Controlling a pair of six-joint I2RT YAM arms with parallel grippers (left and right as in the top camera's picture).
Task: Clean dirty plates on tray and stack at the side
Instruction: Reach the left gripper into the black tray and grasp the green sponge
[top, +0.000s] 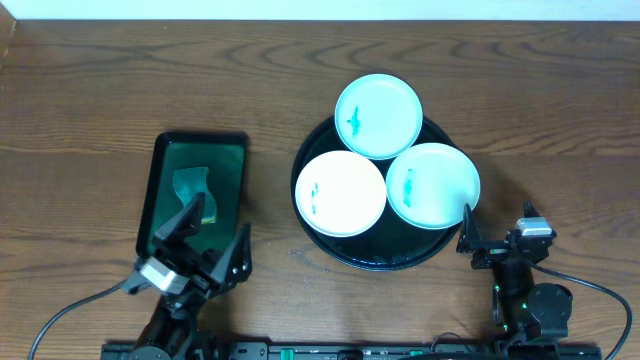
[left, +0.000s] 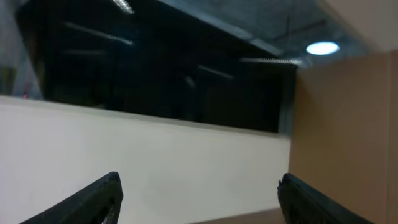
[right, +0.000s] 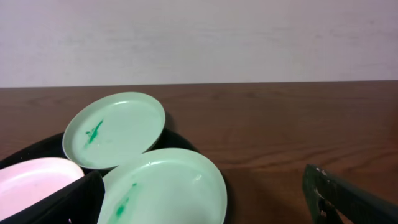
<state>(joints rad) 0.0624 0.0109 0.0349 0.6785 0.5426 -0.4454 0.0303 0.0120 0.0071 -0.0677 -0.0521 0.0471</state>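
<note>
Starting out, we see all three dirty plates (top: 378, 115) smeared on the tray (top: 385, 248), none stacked; left fingers (left: 93, 202) and right fingers (right: 348, 200) wide, empty.

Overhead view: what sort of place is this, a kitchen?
Likely a robotics test bench, not a kitchen: bare wooden table, left gripper and right gripper open at its edge, smeared plates staged on a black tray.

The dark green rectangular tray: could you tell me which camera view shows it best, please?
Overhead: the dark green rectangular tray lies almost whole there, its near end under the open left tool. Neither wrist view shows it: the left faces a wall.
</note>
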